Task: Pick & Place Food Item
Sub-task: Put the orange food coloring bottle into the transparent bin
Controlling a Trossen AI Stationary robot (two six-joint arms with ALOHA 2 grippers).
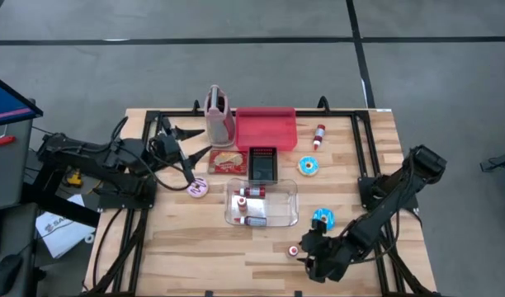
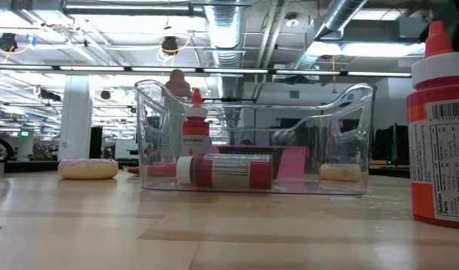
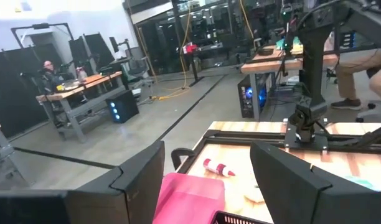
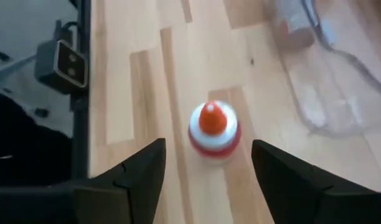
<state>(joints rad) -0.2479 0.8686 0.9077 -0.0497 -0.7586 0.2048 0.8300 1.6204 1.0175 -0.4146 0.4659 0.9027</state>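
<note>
3 ketchup bottles (image 1: 249, 199) in clear bin (image 1: 286, 203)

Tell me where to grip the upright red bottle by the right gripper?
Probably the body below the white collar, from straight above: the red bottle stands upright, cap up. The right gripper hangs above it with fingers open, flanking either side.

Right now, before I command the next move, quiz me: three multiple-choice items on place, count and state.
1. Where is the upright red sauce bottle with white collar?
A. On the wooden table before the right gripper
B. Inside the red tray
C. On the pink doughnut

2. How many bottles are in the clear plastic bin?
A. None
B. Three
C. Five

3. The right gripper's fingers are:
A. Open, empty
B. Clamping the bin
C. Holding a doughnut

A: right wrist view shows it there. B: high view shows three. A: fingers apart, nothing between.
</note>
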